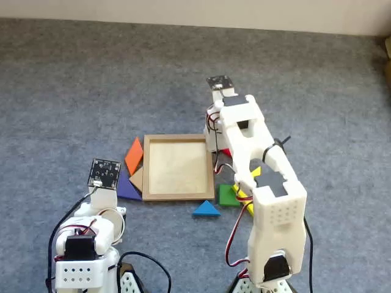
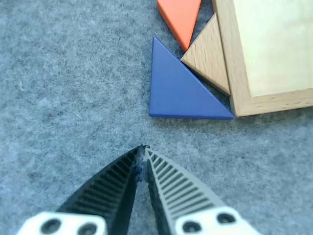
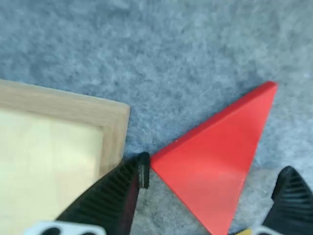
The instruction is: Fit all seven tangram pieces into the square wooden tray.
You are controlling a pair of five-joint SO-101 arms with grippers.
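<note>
Grey felt tabletop [image 1: 73, 91], left claw [image 2: 143, 149] pressed together near blue triangle [image 2: 178, 88], right claw [image 3: 215, 169] spread wide astride red triangle [image 3: 215, 142]

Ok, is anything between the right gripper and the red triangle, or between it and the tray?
Nothing visible. The right gripper straddles the red triangle, jaws open, beside the tray corner. Only the tray's raised rim lies between piece and the bare tray floor.
</note>
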